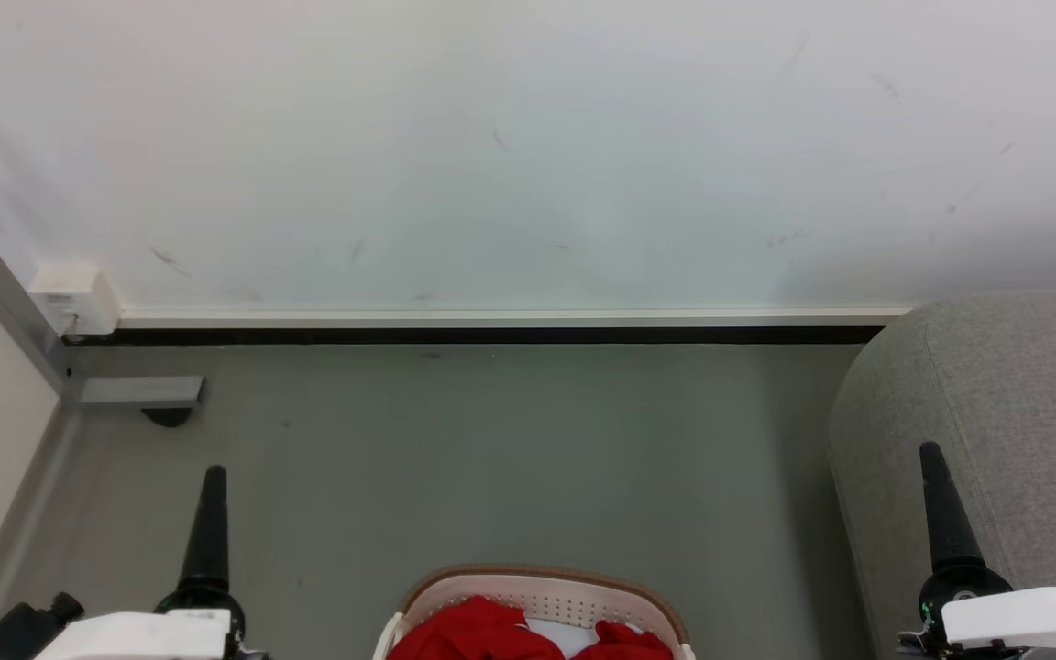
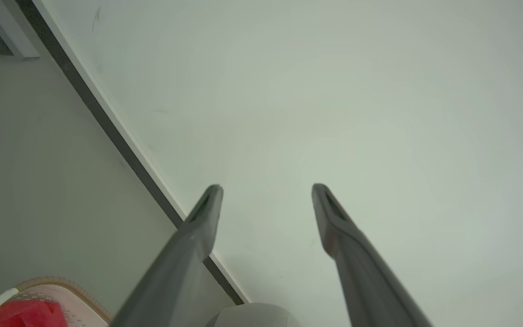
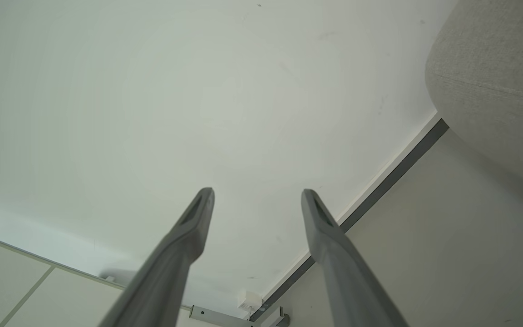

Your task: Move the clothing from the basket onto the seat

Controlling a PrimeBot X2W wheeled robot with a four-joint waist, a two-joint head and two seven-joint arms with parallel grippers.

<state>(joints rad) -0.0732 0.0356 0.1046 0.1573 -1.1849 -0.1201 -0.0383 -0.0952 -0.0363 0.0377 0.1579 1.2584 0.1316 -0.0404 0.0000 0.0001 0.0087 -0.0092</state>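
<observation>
Red clothing (image 1: 482,628) all in basket (image 1: 565,600); seat (image 1: 1005,394) bare (corner in view). Left gripper (image 2: 266,190), right gripper (image 3: 257,193): fingers wide, empty. No transfer yet.

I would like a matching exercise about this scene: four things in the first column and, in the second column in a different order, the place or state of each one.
Column one
1. bright red clothing
2. oval white plastic basket with a brown rim
3. large grey woven-fabric seat
4. left gripper

Column two
A. on the floor, bottom middle of the head view
B. open, holding nothing
C. at the right, beside the wall
D. inside the basket

Pairs: 1-D, 2-A, 3-C, 4-B
</observation>
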